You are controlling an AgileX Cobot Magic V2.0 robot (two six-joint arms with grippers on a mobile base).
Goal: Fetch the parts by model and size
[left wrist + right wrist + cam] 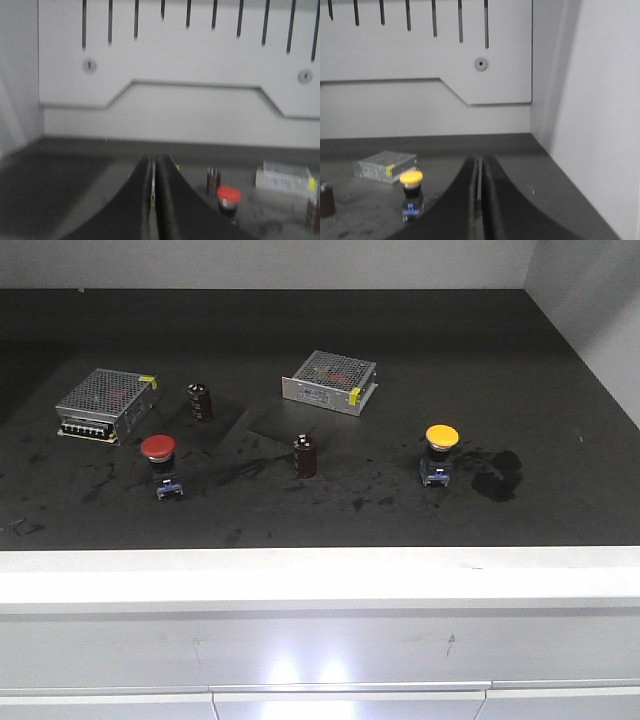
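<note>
Two buttons on the dark table.
Left gripper, jaws pressed together: red button ahead on its right. Right gripper, jaws together too: yellow button on its left. A dark can stands between the buttons.

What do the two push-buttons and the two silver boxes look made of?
Red-capped button and yellow-capped button: likely moulded plastic, with matte opaque caps on black bodies and bluish bases. Left silver box and right silver box: probably sheet metal, showing a pale grey sheen, perforated tops and crisp folded edges; the alloy cannot be told.
</note>
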